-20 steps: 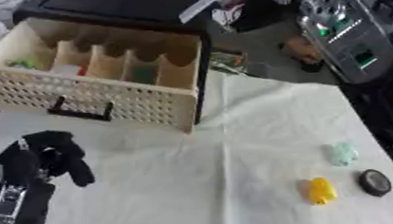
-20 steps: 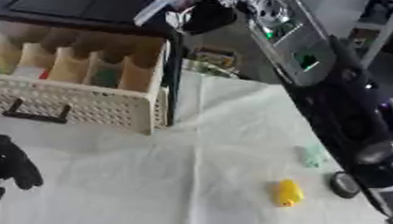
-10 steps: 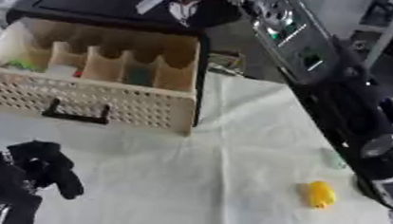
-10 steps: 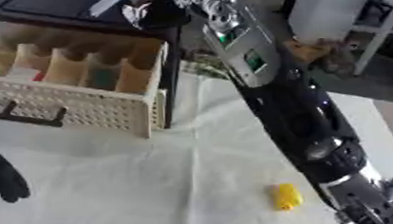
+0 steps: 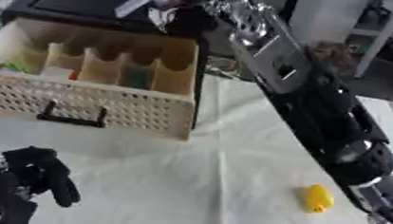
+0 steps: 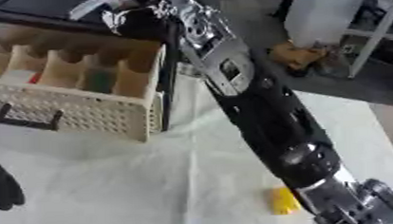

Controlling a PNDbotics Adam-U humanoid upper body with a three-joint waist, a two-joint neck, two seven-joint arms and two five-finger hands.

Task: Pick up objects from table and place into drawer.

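The beige perforated drawer [image 5: 108, 106] stands pulled out at the upper left, with a black handle [image 5: 71, 117] and several divided slots holding small green and white things. My right arm reaches from the lower right up across the picture. Its right hand [image 5: 186, 20] is over the drawer's back right corner, fingers curled on a small white and pink object [image 5: 140, 2]. A yellow object [image 5: 317, 197] lies on the white cloth beside the right forearm. My left hand [image 5: 38, 174] hovers at the lower left, fingers relaxed and holding nothing.
A black cabinet [image 5: 70, 4] sits behind the drawer. The white cloth [image 5: 186, 181] covers the table. A white shelf unit [image 5: 332, 10] and a brown thing [image 5: 333, 55] stand beyond the table's far right edge.
My right arm has swung left from the far right, bringing the hand over the drawer's back corner. The view has shifted too. The arm now hides the green and black things at right.
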